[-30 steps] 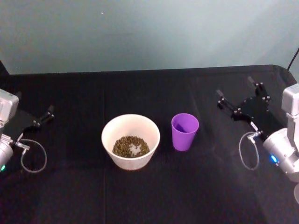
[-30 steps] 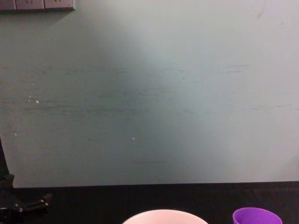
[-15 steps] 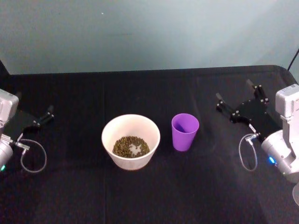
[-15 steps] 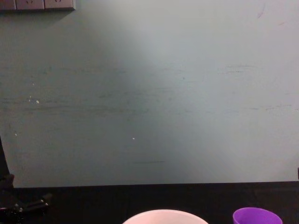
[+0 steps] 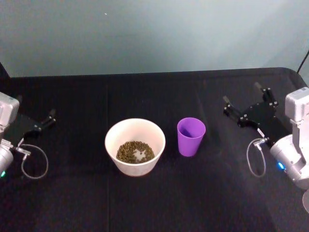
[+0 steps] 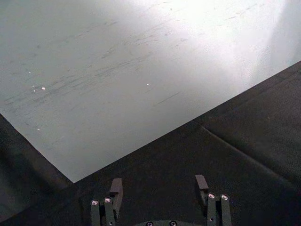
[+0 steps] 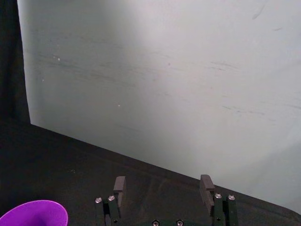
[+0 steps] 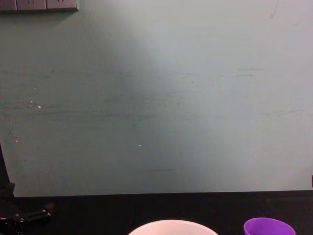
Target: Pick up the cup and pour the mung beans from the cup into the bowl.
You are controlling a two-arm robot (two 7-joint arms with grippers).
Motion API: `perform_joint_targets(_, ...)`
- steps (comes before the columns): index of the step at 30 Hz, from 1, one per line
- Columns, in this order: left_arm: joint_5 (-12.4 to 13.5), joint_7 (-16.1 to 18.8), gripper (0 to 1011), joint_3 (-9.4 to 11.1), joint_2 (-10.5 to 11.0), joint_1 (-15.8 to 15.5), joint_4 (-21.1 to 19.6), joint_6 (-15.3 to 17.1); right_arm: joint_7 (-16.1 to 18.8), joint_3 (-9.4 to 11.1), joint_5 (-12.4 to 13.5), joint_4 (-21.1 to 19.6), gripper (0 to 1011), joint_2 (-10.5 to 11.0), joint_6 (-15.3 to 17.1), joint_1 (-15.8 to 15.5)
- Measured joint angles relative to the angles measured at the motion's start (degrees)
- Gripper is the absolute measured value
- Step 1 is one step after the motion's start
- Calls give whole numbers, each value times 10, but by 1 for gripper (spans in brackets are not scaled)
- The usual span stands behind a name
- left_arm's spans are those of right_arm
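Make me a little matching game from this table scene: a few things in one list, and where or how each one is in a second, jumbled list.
Things:
1. cup
2. bowl
3. left hand
4. right hand

States:
A. open, at the table's right side, apart from the cup
B. holds mung beans, mid-table
C. upright, purple, just right of the bowl
D. at the table's far left edge, holding nothing

Pairs: 1-C, 2-B, 3-D, 4-A

In the chest view the bottom edge crops the bowl [image 8: 172,227] and the cup [image 8: 268,227] to their rims
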Motion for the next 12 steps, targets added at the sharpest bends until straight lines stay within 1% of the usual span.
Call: perform_joint_targets(12,0,0,1000,0,0,0,0,0,0,0,1,-1,1003,0,-1,0)
